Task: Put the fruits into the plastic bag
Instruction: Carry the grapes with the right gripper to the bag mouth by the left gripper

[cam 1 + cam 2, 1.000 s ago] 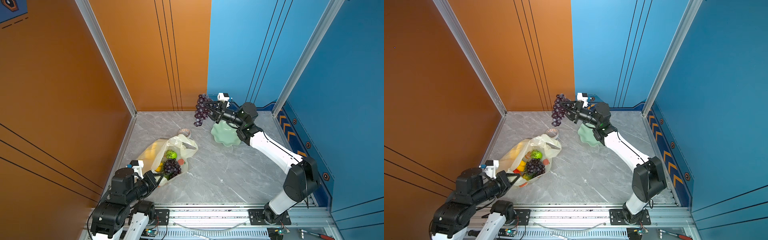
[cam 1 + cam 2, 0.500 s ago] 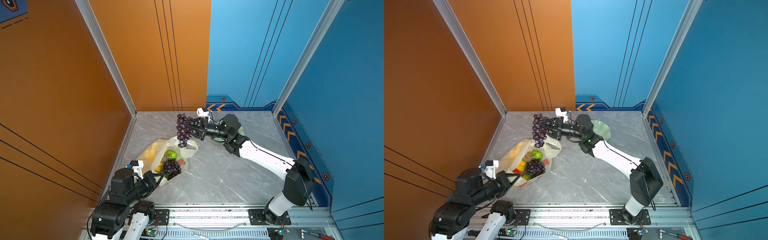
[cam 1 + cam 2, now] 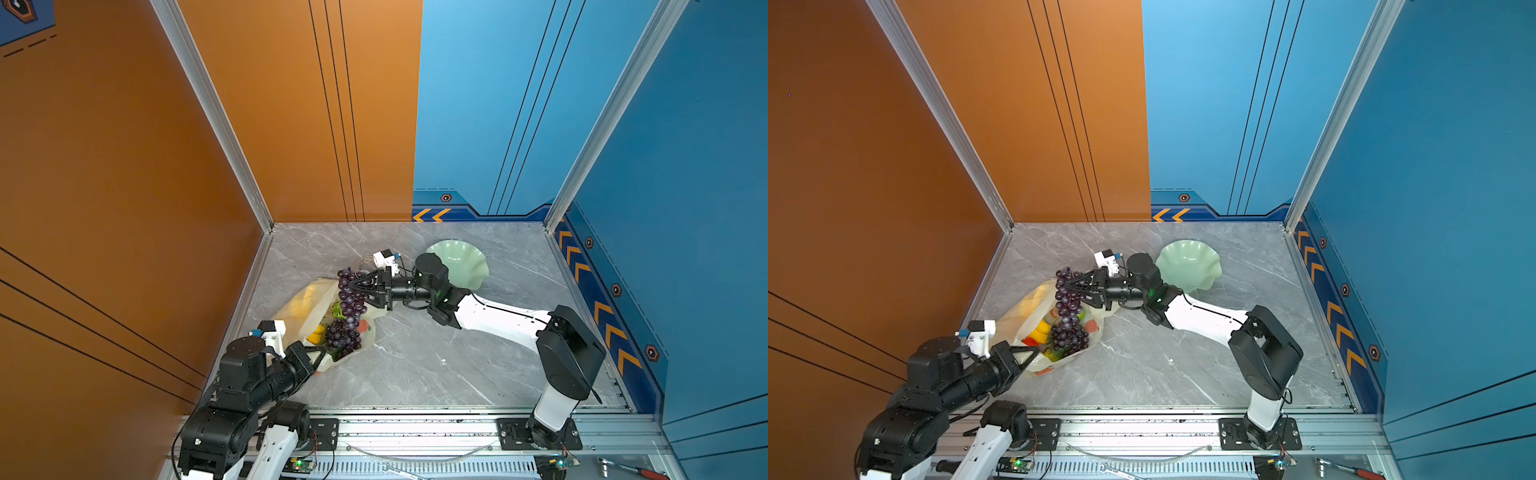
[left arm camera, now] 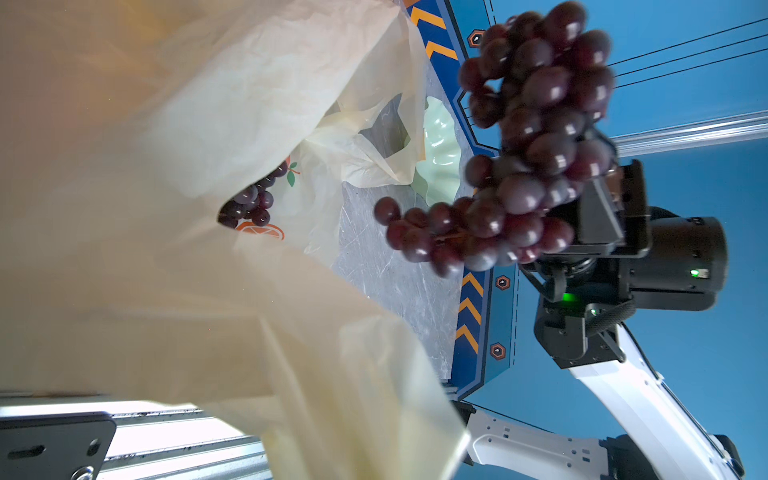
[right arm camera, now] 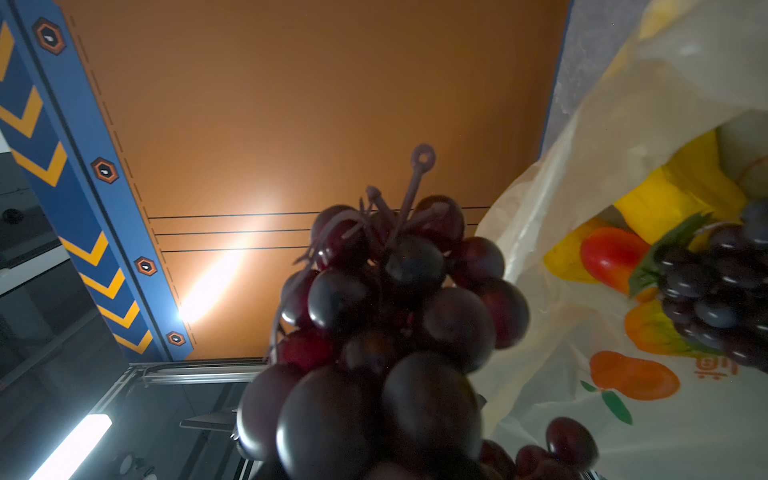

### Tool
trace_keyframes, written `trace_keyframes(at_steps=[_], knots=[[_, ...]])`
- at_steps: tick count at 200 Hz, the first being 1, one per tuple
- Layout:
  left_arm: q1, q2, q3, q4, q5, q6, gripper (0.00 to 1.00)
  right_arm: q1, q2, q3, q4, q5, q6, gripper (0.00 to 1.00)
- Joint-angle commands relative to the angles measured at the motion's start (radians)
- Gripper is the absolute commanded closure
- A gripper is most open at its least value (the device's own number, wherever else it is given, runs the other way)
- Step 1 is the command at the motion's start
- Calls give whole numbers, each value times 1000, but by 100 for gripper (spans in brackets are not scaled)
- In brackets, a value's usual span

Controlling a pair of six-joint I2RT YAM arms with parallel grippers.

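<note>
Right pincer point(image 3: 351, 286) clamped on the purple grape bunch point(image 3: 353, 305), which hangs over the mouth of the plastic bag point(image 3: 303, 307). Left pincer point(image 3: 321, 355) closed on the bag's near rim, propping it open. Other fruits point(image 3: 1042, 328) inside; bag lies on the worktop point(image 3: 415, 365).

Risks: the bunch is long, limp, glossy beads on thin stalks. Its tail may drape over the rim and spill, or snag the thin crinkled film, which could fold shut

The right gripper point(image 3: 356, 286) has carried its grapes point(image 3: 352, 300) from above the dish point(image 3: 465, 257) down to the bag point(image 3: 297, 309) mouth.
</note>
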Motion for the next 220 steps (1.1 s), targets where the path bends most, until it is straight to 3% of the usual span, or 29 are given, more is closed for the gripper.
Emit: trace_keyframes(at_steps=[1,153,220], knots=[[-2,14,32,19,19,2,100,8,16,-16,67,-6,-49,68],[-1,90,51,81,15,-4,100,47,151,-84,109,-89,-76,68],[-2,54,26,83,25,-21,100,102,254,85,14,-93,-67,68]])
